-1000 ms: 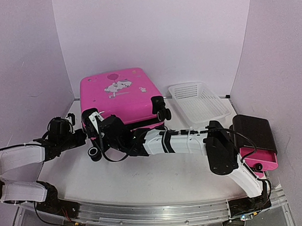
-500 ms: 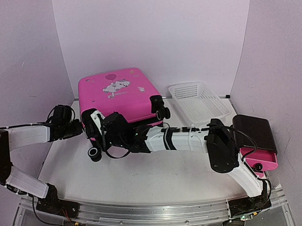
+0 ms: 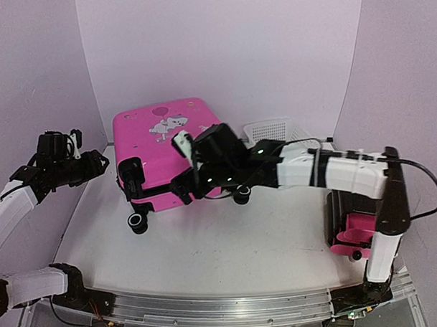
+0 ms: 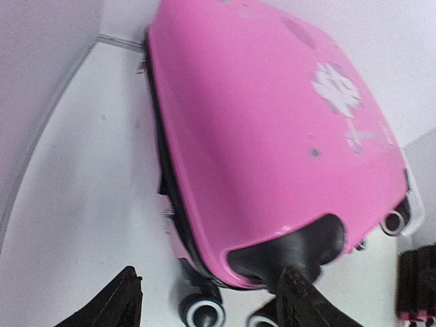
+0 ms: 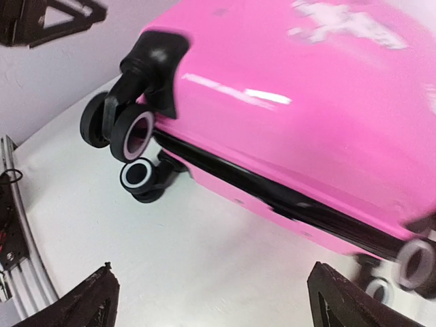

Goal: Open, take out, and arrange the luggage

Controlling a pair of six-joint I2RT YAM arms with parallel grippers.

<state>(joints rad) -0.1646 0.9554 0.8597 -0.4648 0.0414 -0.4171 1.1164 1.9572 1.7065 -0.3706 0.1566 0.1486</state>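
luggage: hot-pink hard-shell suitcase (image 3: 168, 147), lying flat, zipped, just left of white mesh plastic basket (image 3: 273, 127)
left claw (image 3: 96, 164): spread, empty
right claw (image 5: 212, 279): spread, empty
handling: likely rigid, slick, bulky; work at black zipper band (image 5: 272, 196)

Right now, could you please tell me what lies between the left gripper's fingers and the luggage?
Nothing does: only bare white table separates the left gripper from the luggage. This shows best in the left wrist view.

White mesh basket (image 3: 273, 126) back right; small black-and-pink suitcase (image 3: 342, 206) near right edge.
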